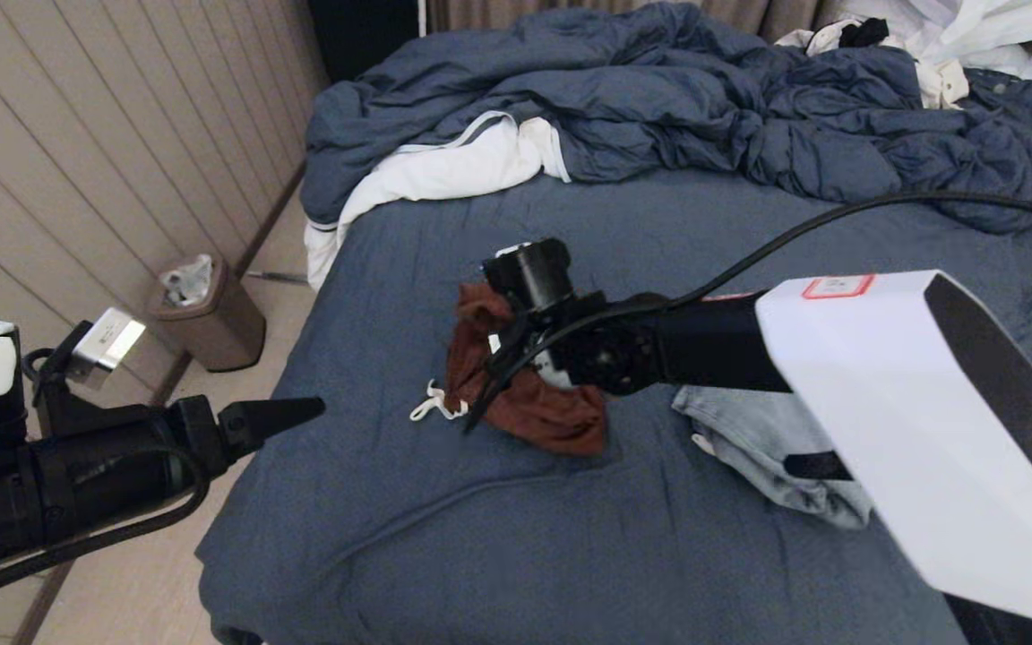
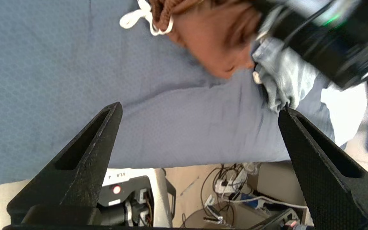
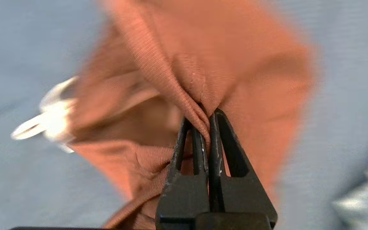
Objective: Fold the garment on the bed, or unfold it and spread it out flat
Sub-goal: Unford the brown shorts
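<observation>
The right tool (image 3: 208, 118) pinches the brown shorts (image 1: 525, 394) in the middle of the bed (image 1: 480, 537). The left tool (image 1: 279, 414), spread wide, waits left of them, near the bed's edge.

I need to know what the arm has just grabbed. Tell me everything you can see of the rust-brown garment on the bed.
The rust-brown garment is a soft, finely ribbed fabric with a white drawstring trailing from its gathered edge. It lies crumpled, not spread, in the middle of the bed on the slate-blue sheet, beside a light denim piece. The right tool is shut on a pinched fold of it, drawing the cloth into a peak.
</observation>
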